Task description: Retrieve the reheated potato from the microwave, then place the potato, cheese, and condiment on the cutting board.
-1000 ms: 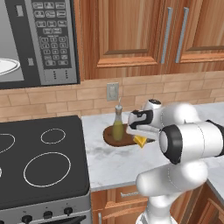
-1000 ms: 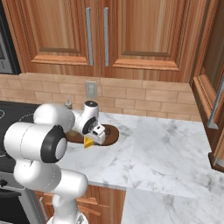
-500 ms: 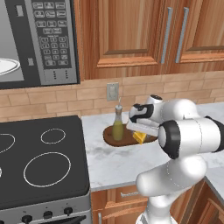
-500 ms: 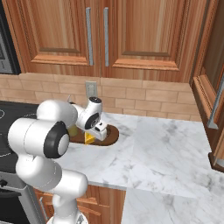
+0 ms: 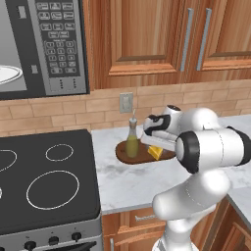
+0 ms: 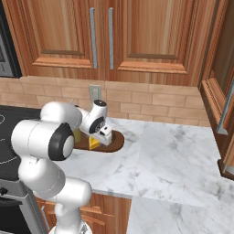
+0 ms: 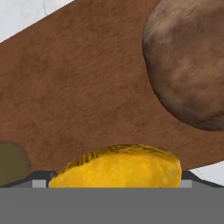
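Even bright rendered light, soft shadows, sharp

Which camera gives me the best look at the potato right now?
The hand view: the potato fills its upper right, lying on the cutting board beyond the cheese. In the left and right base views the arm covers the part of the board where it would lie, so I cannot make it out there.

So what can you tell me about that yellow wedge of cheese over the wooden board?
The cheese is a small yellow-orange wedge with a slightly darker, mottled upper rim. It is held in my gripper over the dark brown oval cutting board, near the edge facing the robot, right of the olive-green condiment bottle. In the hand view it sits close under the camera, apart from the brown potato.
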Available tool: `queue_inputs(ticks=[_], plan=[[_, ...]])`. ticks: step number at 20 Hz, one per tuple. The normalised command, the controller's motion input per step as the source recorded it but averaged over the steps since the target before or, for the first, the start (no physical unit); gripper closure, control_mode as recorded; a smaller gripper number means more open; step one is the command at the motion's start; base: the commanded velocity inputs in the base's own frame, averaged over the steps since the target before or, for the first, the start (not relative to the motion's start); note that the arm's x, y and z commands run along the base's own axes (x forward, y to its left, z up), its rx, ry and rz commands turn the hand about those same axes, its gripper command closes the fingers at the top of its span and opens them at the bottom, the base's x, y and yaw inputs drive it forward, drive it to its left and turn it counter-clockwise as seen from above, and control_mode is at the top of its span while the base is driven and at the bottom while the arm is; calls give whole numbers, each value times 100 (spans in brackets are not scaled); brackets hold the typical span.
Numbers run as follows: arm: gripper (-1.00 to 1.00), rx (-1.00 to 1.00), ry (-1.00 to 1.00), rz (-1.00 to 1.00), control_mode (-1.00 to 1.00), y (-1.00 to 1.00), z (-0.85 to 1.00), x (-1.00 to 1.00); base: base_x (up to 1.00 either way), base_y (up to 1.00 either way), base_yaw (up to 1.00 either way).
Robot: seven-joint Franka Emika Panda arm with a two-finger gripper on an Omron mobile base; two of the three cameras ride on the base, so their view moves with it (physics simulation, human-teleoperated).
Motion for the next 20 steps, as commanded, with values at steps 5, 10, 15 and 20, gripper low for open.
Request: queue_inputs(ticks=[5, 10, 15, 20], plan=[[100, 0, 0, 0, -100, 0, 1, 23, 0, 0, 0], [100, 0, 0, 0, -100, 0, 0, 17, 0, 0, 0], [100, 0, 0, 0, -100, 0, 0, 12, 0, 0, 0], [100, 0, 0, 0, -100, 1, 0, 8, 0, 0, 0]])
